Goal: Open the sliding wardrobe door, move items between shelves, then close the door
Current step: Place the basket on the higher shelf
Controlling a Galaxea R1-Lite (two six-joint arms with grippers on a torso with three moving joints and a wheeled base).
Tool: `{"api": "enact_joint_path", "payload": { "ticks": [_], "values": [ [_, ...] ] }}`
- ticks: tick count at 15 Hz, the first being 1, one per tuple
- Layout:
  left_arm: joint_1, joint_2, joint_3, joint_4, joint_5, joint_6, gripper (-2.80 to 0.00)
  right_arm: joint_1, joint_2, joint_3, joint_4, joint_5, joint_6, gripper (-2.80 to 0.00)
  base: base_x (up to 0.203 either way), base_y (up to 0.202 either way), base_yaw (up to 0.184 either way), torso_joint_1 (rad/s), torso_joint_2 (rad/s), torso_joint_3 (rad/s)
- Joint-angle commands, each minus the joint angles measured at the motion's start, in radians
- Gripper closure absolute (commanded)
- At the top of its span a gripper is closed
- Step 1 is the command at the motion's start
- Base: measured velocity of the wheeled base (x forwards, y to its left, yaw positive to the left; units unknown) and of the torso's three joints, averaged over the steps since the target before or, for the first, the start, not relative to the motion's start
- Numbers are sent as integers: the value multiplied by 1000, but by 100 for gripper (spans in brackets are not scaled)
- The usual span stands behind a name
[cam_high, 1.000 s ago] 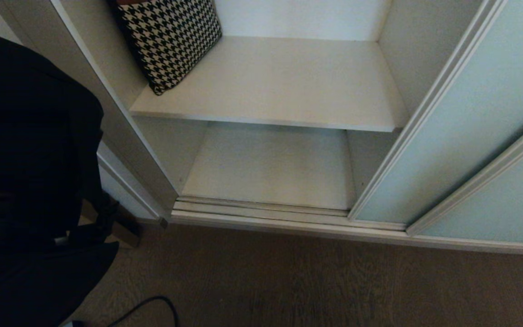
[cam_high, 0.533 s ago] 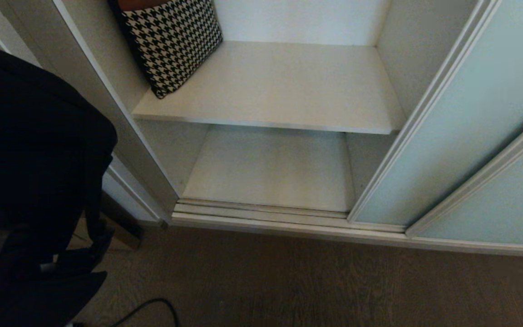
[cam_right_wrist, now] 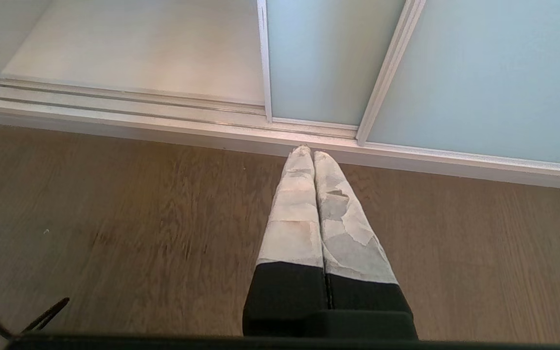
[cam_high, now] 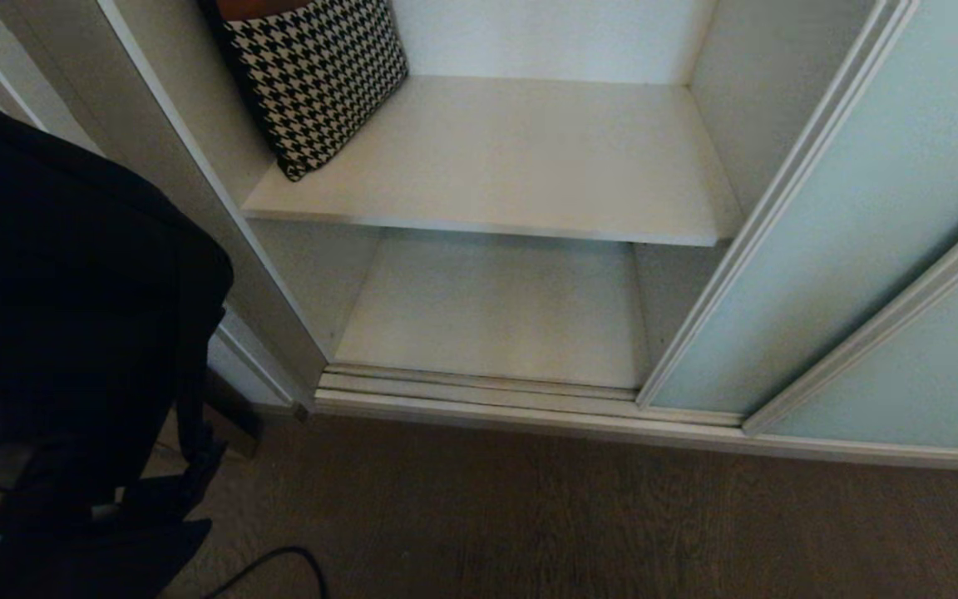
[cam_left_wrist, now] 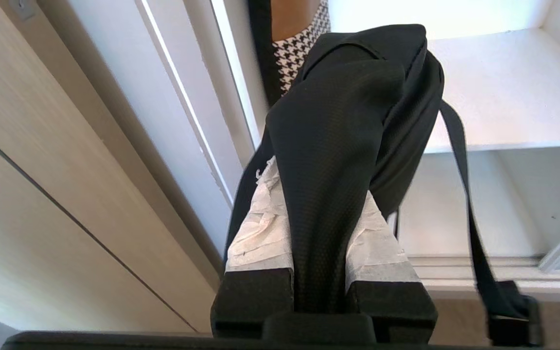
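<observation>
A floppy black bag (cam_high: 71, 316) hangs at the left, in front of the wardrobe's left wall. My left gripper (cam_left_wrist: 319, 180) is shut on a fold of the bag (cam_left_wrist: 343, 121); the fabric hides the fingertips. The bag's strap (cam_left_wrist: 460, 194) dangles beside it. The sliding wardrobe door (cam_high: 845, 208) stands slid to the right, so the opening is uncovered. Two white shelves show inside, an upper one (cam_high: 529, 150) and a bottom board (cam_high: 496, 308), both mostly bare. My right gripper (cam_right_wrist: 313, 153) is shut and empty, low over the floor by the door track.
A black-and-white houndstooth cushion (cam_high: 313, 75) leans in the upper shelf's left corner. A second glass panel (cam_high: 928, 366) overlaps the door on the right. A dark cable (cam_high: 271, 561) lies on the wooden floor (cam_high: 612, 524). A light wooden cabinet front (cam_left_wrist: 42, 194) stands left of the wardrobe.
The bag held by my left gripper has drifted right, toward the wardrobe opening. The whole view first shifted slightly downward. The right gripper has not moved.
</observation>
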Motion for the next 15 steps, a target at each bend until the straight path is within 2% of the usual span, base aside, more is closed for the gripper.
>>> {"api": "enact_joint_path", "payload": {
  "ticks": [1, 9, 12, 15],
  "values": [
    [0, 4, 0, 2, -8, 32, 0, 0, 0, 2, 0, 0, 1, 0, 0, 0, 0, 0, 0, 0],
    [0, 5, -2, -21, -11, 29, 0, 0, 0, 2, 0, 1, 1, 0, 174, 0, 1, 4, 5, 3],
    [0, 31, -11, -75, -53, 29, 0, 0, 0, 2, 0, 0, 1, 0, 0, 0, 0, 0, 0, 0],
    [0, 121, -123, -94, -88, 26, 0, 0, 0, 2, 0, 0, 1, 0, 0, 0, 0, 0, 0, 0]
  ]
}}
